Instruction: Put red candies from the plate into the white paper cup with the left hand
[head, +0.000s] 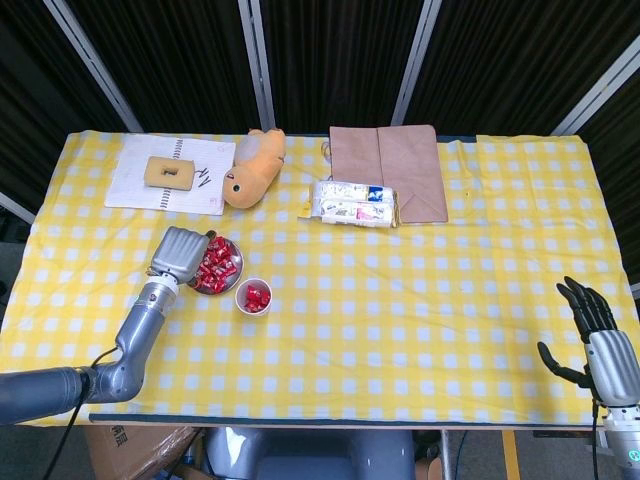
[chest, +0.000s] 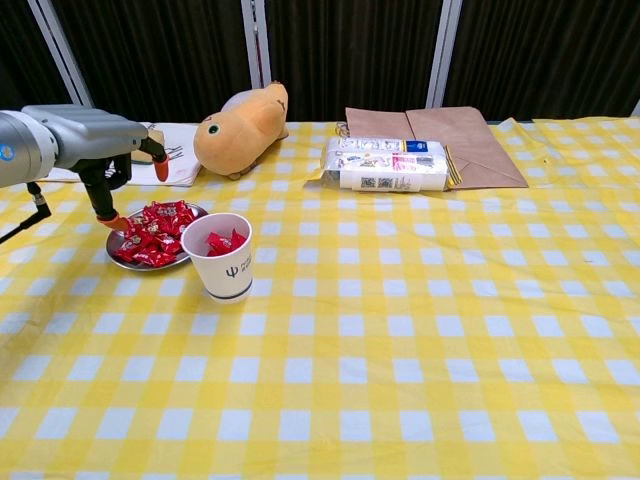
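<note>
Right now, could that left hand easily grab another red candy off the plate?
Probably yes. The left hand hangs at the plate's left edge, holding nothing, and the red candies lie heaped and uncovered. The white paper cup stands on the plate's far side from the hand, out of the way.

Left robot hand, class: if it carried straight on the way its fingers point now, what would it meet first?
The left robot hand has its fingers pointing down at the left edge of the plate. It would probably meet the plate rim or the red candies there first; depth is unclear, so it might just land on the tablecloth beside it.
</note>
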